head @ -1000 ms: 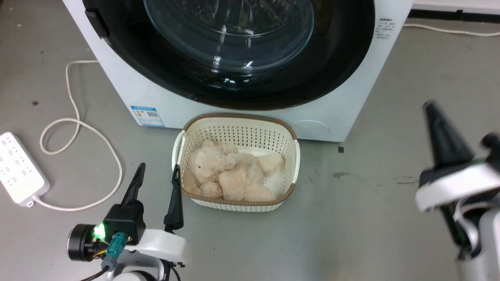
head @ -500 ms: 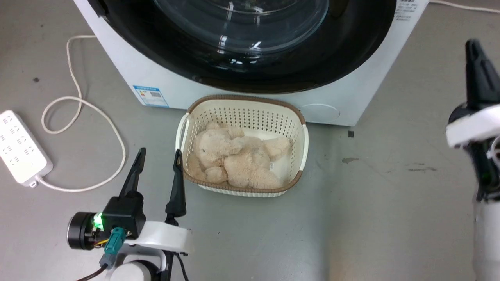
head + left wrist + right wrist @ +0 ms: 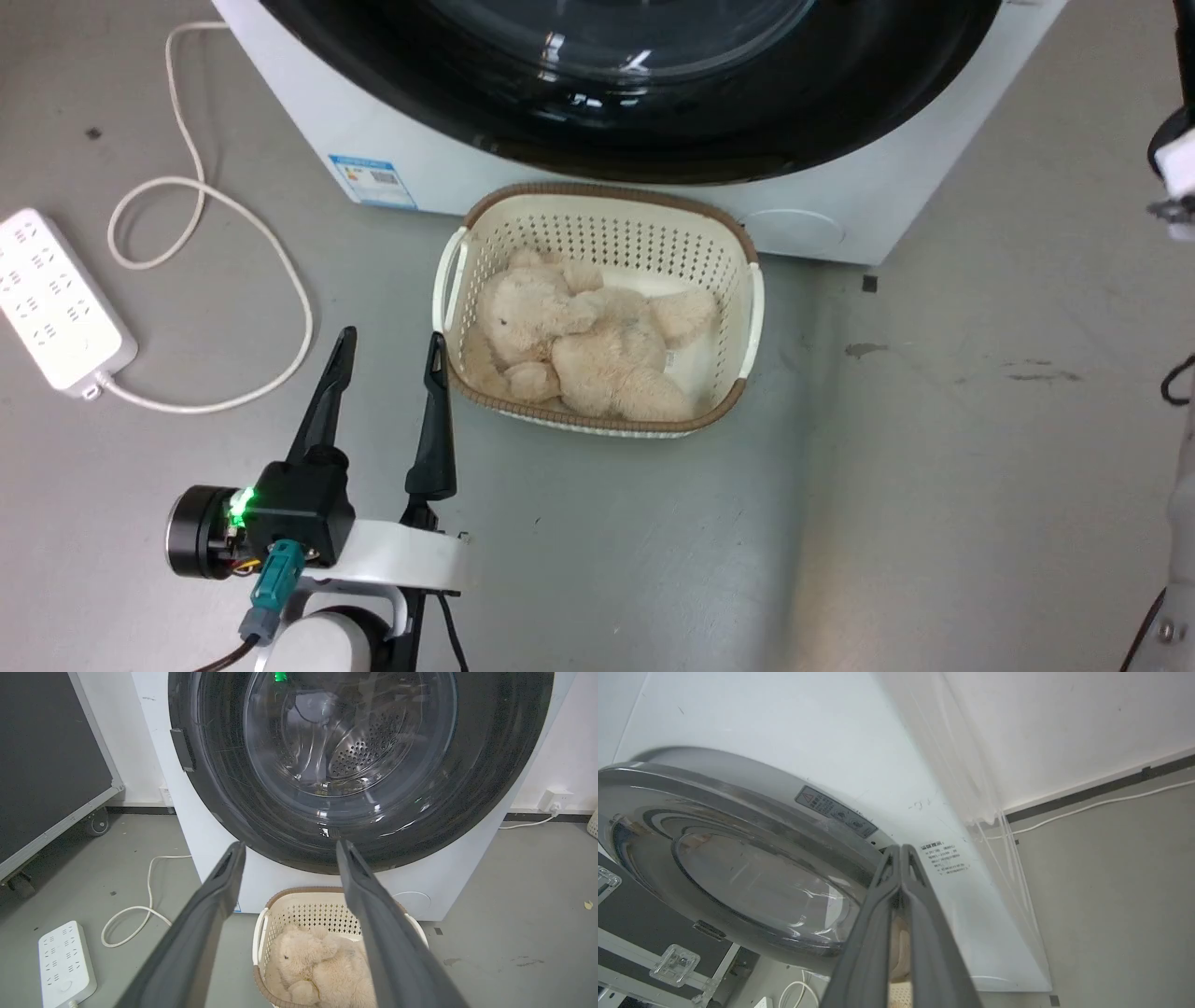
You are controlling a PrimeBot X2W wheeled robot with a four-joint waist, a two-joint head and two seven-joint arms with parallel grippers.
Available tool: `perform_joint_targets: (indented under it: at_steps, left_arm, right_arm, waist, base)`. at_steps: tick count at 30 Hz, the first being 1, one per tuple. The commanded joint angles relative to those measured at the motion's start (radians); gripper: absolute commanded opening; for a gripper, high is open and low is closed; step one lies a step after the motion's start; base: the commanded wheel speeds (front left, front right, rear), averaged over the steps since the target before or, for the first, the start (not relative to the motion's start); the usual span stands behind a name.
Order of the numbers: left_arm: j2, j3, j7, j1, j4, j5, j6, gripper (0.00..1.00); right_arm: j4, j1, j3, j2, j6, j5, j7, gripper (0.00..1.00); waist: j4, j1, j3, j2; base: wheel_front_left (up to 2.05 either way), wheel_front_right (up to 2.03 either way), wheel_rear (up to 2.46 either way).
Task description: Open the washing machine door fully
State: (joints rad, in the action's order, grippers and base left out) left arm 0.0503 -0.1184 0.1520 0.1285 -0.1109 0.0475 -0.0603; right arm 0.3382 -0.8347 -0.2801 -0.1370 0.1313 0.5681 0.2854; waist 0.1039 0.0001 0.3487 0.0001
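My right gripper, pressed together, has moved beside the closed door; left gripper spread, idle. Opening pending.

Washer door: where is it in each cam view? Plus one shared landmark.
Head view: door spans the top edge, cropped.
Left wrist view: door sits upper centre.
Right wrist view: door takes the left half, seen obliquely.
Landmark: basket on the floor below the door; a sliver in the right wrist view.

Left gripper bore two long dark fingers.
A green light glowed on its black housing, above a teal plug.
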Motion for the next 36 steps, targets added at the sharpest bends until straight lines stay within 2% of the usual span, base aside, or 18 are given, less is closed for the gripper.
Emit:
perform_joint_targets:
  at_steps: [1, 7, 22, 36]
  left_arm:
    - [0.0, -0.004, 0.01, 0.02, -0.007, 0.003, -0.006, 1.0]
    - [0.0, -0.009, 0.023, 0.032, -0.024, 0.005, -0.01, 1.0]
    - [0.0, -0.044, 0.054, 0.061, -0.057, 0.015, -0.027, 1.0]
    - [0.0, -0.072, 0.083, 0.098, -0.079, 0.027, -0.046, 1.0]
  right_arm:
    - [0.017, -0.038, -0.01, -0.001, 0.0, 0.021, 0.016, 0.0]
    - [0.122, -0.133, -0.051, -0.007, 0.0, 0.08, 0.155, 0.0]
    - [0.379, -0.377, -0.194, -0.041, 0.0, 0.155, 0.378, 0.0]
    - [0.5, -0.572, -0.307, -0.022, 0.0, 0.197, 0.55, 0.0]
  waist:
    - [0.005, -0.0001, 0.008, -0.0001]
    - [0.015, -0.0001, 0.034, -0.0001]
    - [0.047, -0.0001, 0.109, -0.0001]
    - [0.071, -0.0001, 0.175, -0.0001]
  base:
    - [0.0, 0.0, 0.0]
    - [0.0, 0.0, 0.0]
    - [0.0, 0.0, 0.0]
    - [0.0, 0.0, 0.0]
